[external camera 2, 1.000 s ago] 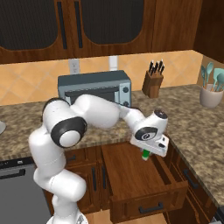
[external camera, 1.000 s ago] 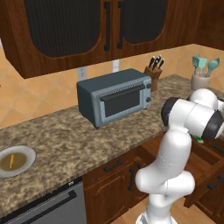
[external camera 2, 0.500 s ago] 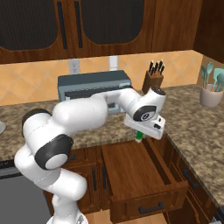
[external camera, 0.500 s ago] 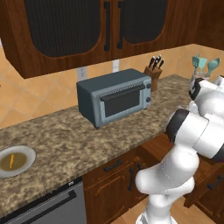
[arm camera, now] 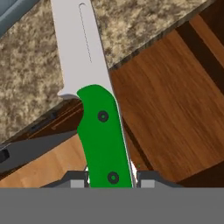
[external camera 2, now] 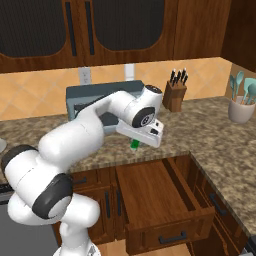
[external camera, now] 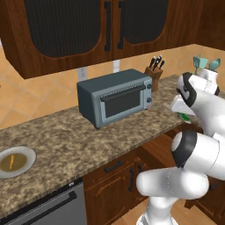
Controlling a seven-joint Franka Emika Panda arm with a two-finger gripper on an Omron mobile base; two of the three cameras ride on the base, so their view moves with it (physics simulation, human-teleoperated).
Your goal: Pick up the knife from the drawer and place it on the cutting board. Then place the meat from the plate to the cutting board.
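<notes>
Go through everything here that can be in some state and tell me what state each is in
Green-handled knife: held in the gripper, lifted above the drawer.
Wooden drawer: pulled open.
Grey toaster oven: door shut.
Dark upper cabinet doors: shut.
Pale grey plate: holds the orange-yellow meat strip.

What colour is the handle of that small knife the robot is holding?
Bright green, on the small silver-bladed knife pinched in the gripper; the hand view shows it best.

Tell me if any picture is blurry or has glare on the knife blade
Hand view: knife sharp, blade flat pale grey, no glare, claw shut on its green handle. Left base view: even light. Right base view: crisp, open drawer evenly lit.
</notes>
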